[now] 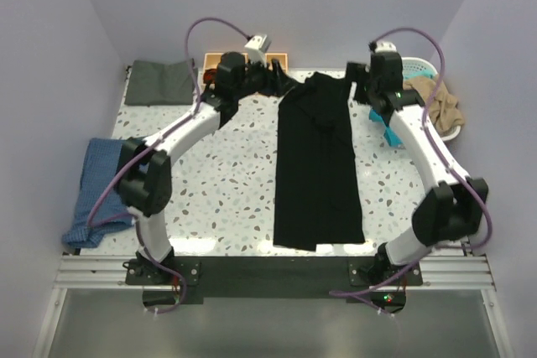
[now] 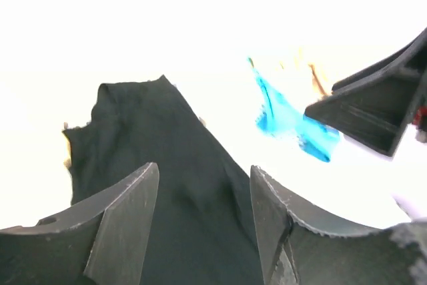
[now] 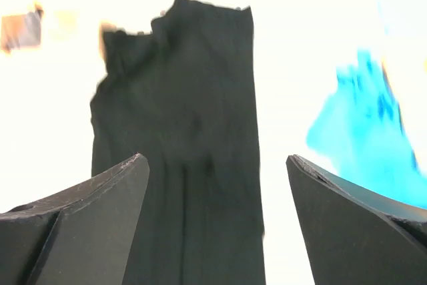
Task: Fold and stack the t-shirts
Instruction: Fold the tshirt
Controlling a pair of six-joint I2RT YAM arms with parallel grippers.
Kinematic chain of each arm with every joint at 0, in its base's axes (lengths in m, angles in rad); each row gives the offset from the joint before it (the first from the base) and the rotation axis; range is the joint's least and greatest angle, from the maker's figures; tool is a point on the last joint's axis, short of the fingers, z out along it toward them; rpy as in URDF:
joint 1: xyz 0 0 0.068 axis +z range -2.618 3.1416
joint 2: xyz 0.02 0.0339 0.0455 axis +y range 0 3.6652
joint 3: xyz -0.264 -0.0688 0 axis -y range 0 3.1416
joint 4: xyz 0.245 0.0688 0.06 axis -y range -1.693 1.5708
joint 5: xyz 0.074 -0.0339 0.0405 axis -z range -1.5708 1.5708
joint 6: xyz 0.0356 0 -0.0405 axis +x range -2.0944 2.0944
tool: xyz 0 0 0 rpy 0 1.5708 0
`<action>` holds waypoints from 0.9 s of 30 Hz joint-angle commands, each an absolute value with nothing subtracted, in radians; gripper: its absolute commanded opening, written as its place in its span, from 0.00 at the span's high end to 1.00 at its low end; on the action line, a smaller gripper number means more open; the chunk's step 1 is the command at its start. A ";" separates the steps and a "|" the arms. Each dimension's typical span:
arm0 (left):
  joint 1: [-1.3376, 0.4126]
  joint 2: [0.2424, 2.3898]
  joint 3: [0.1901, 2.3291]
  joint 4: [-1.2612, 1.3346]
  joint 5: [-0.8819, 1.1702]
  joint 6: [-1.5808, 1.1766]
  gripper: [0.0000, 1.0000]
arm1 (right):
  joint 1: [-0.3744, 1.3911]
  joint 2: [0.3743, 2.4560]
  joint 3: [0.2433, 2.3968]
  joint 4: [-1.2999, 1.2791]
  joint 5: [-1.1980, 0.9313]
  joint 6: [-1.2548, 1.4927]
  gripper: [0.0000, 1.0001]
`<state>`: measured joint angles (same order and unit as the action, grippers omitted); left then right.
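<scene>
The black t-shirt (image 1: 319,165) lies folded lengthwise as a long narrow strip down the middle of the table. My left gripper (image 1: 273,80) hovers open at its far left corner; in the left wrist view (image 2: 203,167) the black shirt (image 2: 167,185) shows between the spread fingers. My right gripper (image 1: 359,90) hovers open at the far right corner; its wrist view (image 3: 215,157) shows the black shirt (image 3: 187,151) below. A teal shirt (image 1: 388,127) lies under the right arm. A dark grey-green shirt (image 1: 159,81) lies folded at the back left. A tan shirt (image 1: 440,106) sits in the basket.
A white basket (image 1: 419,64) stands at the back right. An orange box (image 1: 243,60) sits at the back behind the left gripper. A blue cloth (image 1: 96,190) hangs over the table's left edge. The teal shirt also shows in both wrist views (image 2: 293,125) (image 3: 367,138).
</scene>
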<state>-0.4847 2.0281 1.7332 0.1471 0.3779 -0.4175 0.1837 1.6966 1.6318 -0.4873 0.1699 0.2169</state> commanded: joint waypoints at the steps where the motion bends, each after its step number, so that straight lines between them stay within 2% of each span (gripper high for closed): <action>1: -0.502 1.812 1.274 0.233 0.322 -0.463 0.39 | 0.183 1.444 1.255 -0.575 0.163 0.314 0.12; 5: -0.534 1.639 0.935 0.215 0.310 -0.486 0.39 | 0.181 1.205 0.984 -0.610 0.098 0.402 0.14; 8: -0.570 1.545 0.752 0.242 0.313 -0.546 0.38 | 0.183 1.053 0.785 -0.640 0.074 0.440 0.14; 11: -0.627 1.488 0.652 0.236 0.293 -0.595 0.38 | 0.183 0.985 0.706 -0.710 0.042 0.477 0.16; 13: -0.653 1.462 0.615 0.222 0.284 -0.621 0.38 | 0.205 0.974 0.693 -0.735 -0.023 0.503 0.20; 19: -0.719 1.447 0.508 0.221 0.383 -0.667 0.38 | 0.245 0.931 0.657 -0.827 -0.003 0.655 0.24; 24: -0.729 1.462 0.471 0.230 0.469 -0.657 0.38 | 0.297 0.867 0.646 -0.920 0.089 0.747 0.24; 27: -0.730 1.489 0.471 0.262 0.529 -0.650 0.38 | 0.368 0.850 0.660 -0.978 0.247 0.811 0.21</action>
